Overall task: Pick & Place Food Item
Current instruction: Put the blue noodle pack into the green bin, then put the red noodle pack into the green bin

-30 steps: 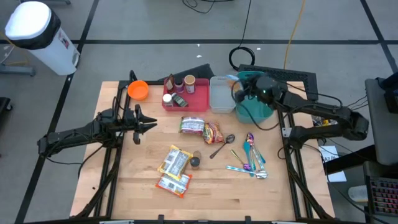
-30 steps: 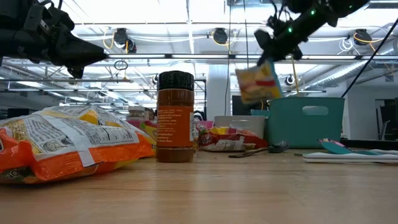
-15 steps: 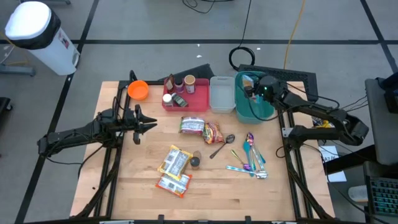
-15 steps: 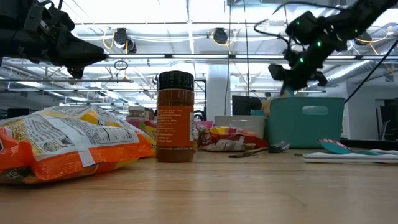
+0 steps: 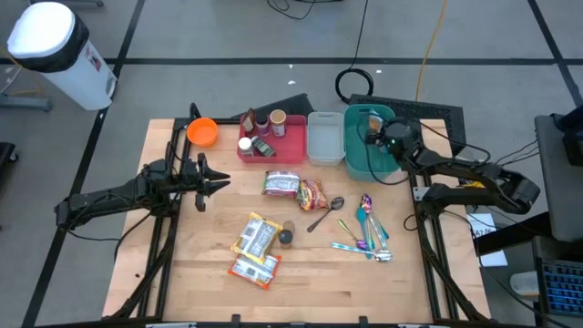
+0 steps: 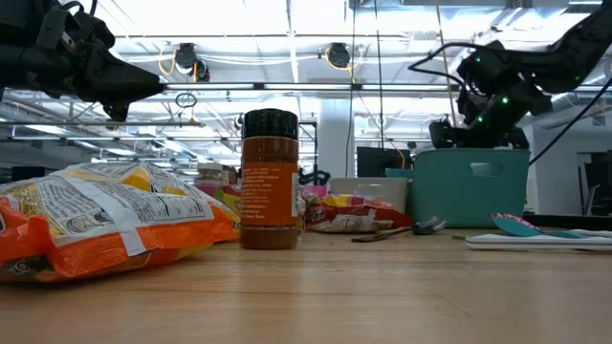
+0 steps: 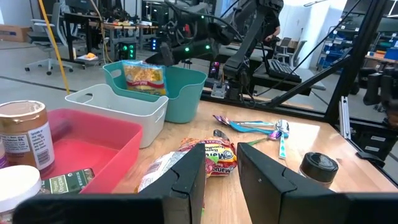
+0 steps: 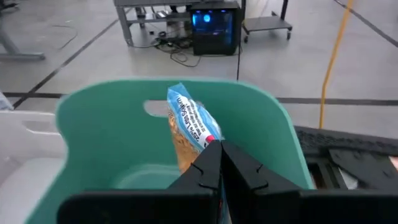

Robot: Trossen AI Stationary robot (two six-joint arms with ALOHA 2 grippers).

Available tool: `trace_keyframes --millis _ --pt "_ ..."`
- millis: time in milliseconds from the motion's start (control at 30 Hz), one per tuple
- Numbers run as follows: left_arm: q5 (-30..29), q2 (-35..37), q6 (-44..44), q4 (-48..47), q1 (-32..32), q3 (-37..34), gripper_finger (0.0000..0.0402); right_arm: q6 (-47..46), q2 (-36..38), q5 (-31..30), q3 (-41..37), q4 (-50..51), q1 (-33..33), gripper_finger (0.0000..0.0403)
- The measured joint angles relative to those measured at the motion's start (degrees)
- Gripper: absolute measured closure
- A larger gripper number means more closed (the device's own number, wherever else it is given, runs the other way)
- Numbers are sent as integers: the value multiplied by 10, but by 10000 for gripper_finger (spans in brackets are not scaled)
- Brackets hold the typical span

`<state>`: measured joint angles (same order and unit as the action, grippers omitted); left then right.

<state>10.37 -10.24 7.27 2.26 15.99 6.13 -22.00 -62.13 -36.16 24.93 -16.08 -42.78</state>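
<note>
The placing step is in hand. The right claw (image 8: 219, 163) is held inside the teal bin (image 5: 362, 157) at the worktop's (image 5: 182, 282) far right, its fingers pinched tight on the corner of a snack packet (image 8: 188, 132) — the packet stands upright within the bin's walls and appears not yet released. Next, the fingers would need to be parted so the packet drops, and the arm lifted clear of the rim. The left claw (image 5: 219, 183) is parked above the worktop's left side, narrowly parted and empty.

Counted on the worktop: four food packets are left lying, one spice jar (image 6: 269, 179) beside them, one orange bowl (image 5: 202, 132), one red tray (image 5: 293, 146), one white bin (image 5: 325, 141).
</note>
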Motion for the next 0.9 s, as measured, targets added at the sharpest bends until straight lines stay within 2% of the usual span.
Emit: trace_keyframes --millis 133,533,667,900 --pt "0 0 0 0 0 0 304 -27 0 0 -19 -2 0 403" --pt "0 0 0 -4 0 0 304 -29 0 2 -39 -39 0 397" --pt "0 0 0 -4 0 0 304 -29 0 6 -39 -54 0 378" --pt "0 0 0 -4 0 0 304 -13 0 73 -39 -109 0 316"
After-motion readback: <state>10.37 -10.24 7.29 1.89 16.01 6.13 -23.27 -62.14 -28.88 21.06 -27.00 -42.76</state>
